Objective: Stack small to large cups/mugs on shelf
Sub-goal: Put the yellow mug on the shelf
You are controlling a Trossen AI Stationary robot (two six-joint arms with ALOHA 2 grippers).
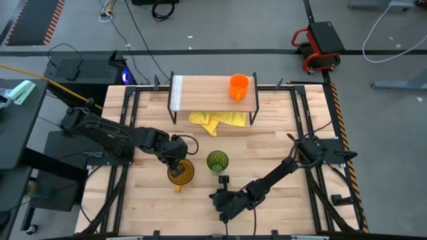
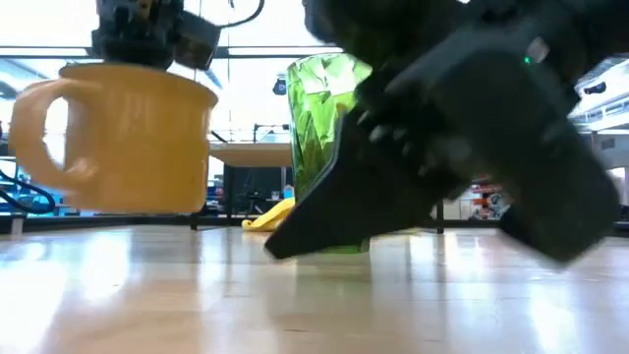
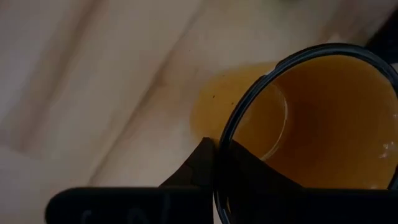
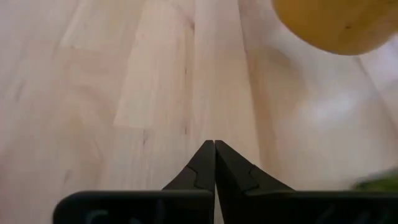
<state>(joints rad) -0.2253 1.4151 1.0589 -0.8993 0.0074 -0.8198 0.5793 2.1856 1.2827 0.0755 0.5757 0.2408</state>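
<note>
Done: orange mug (image 1: pixel 239 87) stands on shelf (image 1: pixel 200 93), near its right end, upright.
Left to do: yellow mug (image 1: pixel 180 172) and green cup (image 1: pixel 217 161), both not on shelf yet.
Yellow mug: lifted off table (image 1: pixel 280 133) in low view, upright, long axis vertical, handle twd front edge.
Left gripper (image 1: pixel 175 159): clamped on yellow mug's rim.
Green cup: upright on table, mid, just beside yellow mug.
Right gripper (image 1: pixel 223 200): fingers together, holds nothing, low nr front edge.
</note>
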